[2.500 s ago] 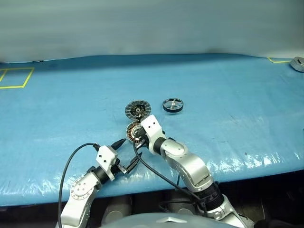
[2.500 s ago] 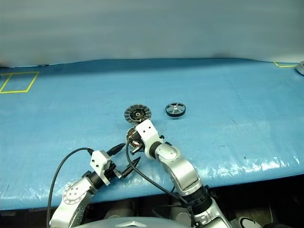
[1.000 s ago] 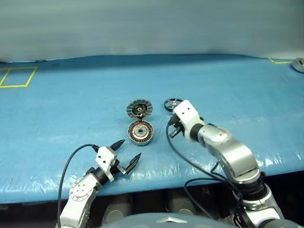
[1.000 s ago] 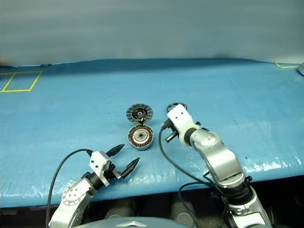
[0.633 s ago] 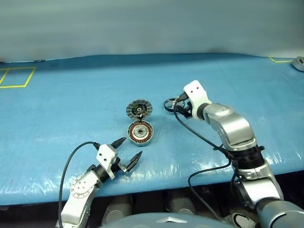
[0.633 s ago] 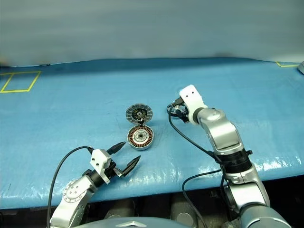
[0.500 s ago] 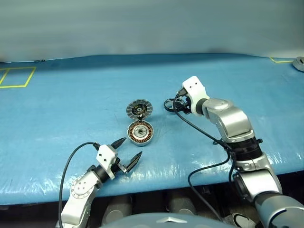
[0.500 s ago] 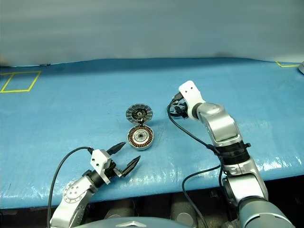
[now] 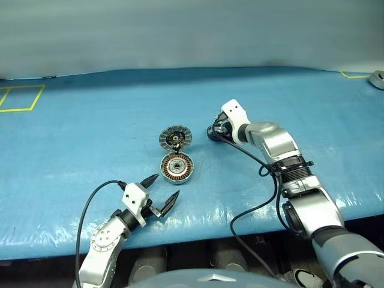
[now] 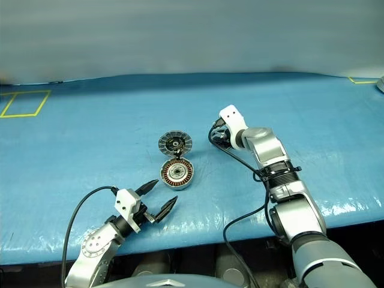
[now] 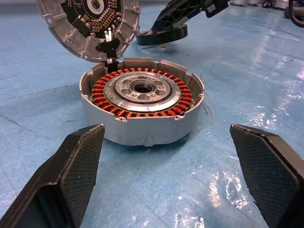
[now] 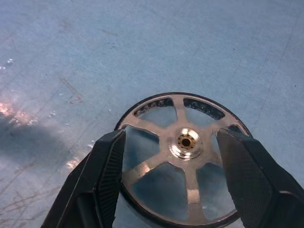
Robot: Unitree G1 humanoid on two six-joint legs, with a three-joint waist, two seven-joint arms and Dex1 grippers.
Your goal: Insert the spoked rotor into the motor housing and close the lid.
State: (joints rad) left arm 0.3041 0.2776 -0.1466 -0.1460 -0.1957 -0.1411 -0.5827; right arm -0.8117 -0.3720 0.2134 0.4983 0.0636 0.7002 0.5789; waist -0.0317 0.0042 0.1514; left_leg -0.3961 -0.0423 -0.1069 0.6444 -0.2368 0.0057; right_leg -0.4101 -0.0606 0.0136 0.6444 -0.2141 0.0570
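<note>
Blue mat [image 9: 72, 138] covers table. Near left: left gripper [image 9: 160, 191] hovers, fingers spread wide, nothing held. Centre: motor housing [image 9: 177, 168] sits open on mat, lid [image 9: 174, 138] hinged up at its far edge. Right: right gripper [image 12: 173, 156] low over spoked rotor [image 12: 183, 159] lying flat, fingers parted, straddling rim; contact unclear.

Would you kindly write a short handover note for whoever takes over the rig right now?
Left gripper: open, holding nothing, near the table's front edge, facing the motor housing.
Right gripper: open, its fingers on either side of the spoked rotor, not yet closed on it.
Rotor lies flat on the blue table, to the right of the lid.
Housing is open, coils showing, nothing inside; the lid stands hinged back at its far edge.
Done: lid open.
Left: grasp the rotor, seat it in the housing, close the lid.
</note>
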